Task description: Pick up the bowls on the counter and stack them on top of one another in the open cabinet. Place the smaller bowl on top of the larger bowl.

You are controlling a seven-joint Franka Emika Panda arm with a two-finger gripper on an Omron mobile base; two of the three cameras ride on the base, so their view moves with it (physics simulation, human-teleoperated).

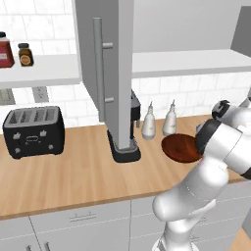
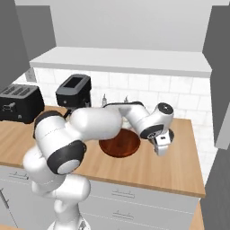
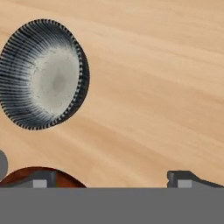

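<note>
Seen from the hand, the smaller bowl [image 3: 43,74], grey and ribbed with a pale inside, lies on the counter [image 3: 153,87] up and to the left of my gripper [image 3: 111,181]. The gripper is open and nothing sits between its fingertips [image 3: 186,179]. The larger bowl [image 3: 65,180] peeks in by the left fingertip. It is wide and reddish-brown, and it rests on the counter [image 1: 73,171] in front of two bottles. My gripper [image 2: 161,150] points down just right of the larger bowl [image 2: 120,144]. The open cabinet [image 1: 117,73] hangs above, its pale shelf [image 1: 196,61] bare.
Two white bottles [image 1: 148,122] [image 1: 170,120] stand against the wall behind the brown bowl [image 1: 180,147]. A dark coffee machine [image 2: 74,92] sits under the cabinet door, and a black toaster [image 1: 33,131] stands at the left. Two jars [image 1: 5,51] [image 1: 25,55] sit on the left shelf.
</note>
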